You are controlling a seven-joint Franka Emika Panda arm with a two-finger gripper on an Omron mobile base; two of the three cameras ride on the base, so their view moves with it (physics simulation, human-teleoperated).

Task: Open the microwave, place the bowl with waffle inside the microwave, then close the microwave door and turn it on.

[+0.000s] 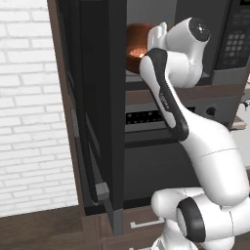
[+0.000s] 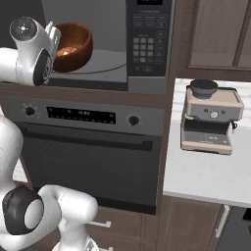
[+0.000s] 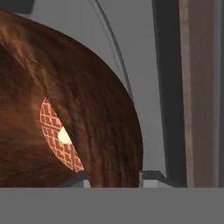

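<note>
Jaws are hidden behind the wrist, their state untellable; the glossy reddish-brown bowl [image 2: 73, 40], waffle [image 3: 54, 131] inside, is seen tilted in the microwave [image 2: 147, 78].

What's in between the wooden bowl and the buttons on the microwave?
Nothing: just bare grey microwave floor between the bowl and the keypad, seen in the right base view.

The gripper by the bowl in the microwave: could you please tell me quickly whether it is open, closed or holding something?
Gripper: at the bowl inside the microwave; its fingers are hidden, so open or closed cannot be told.
</note>
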